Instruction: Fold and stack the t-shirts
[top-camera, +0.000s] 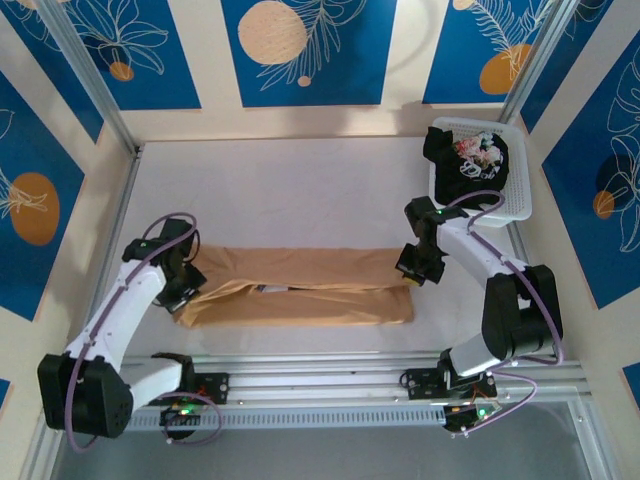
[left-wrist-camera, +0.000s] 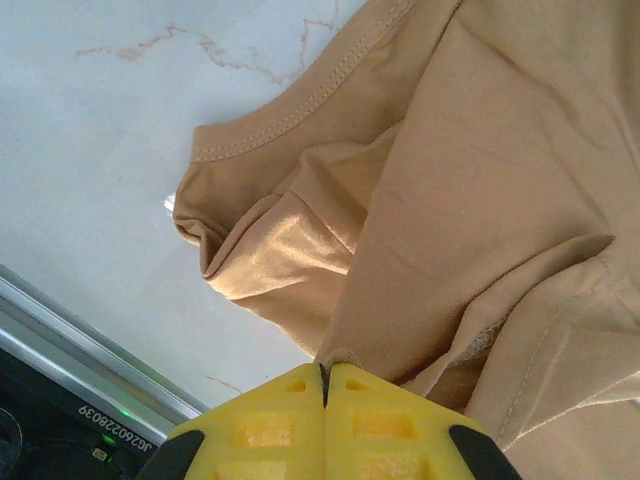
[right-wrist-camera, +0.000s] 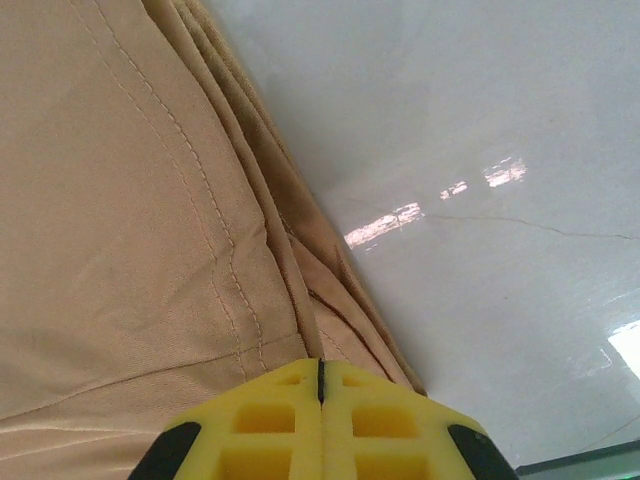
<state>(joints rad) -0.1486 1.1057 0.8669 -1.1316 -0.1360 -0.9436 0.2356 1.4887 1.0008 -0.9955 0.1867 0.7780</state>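
Lab cell: aluminium frame (top-camera: 350, 370), printed blue panels (top-camera: 350, 60).

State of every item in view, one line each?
tan t-shirt: folded into a long strip, on the table but for its lifted left end
black t-shirt: crumpled in the white basket
white basket: upright, holding black t-shirt
left gripper: shut on tan t-shirt
right gripper: shut on tan t-shirt

Matt tan cloth t-shirt (top-camera: 300, 290) lies on glossy, smooth marbled table (top-camera: 280, 190).
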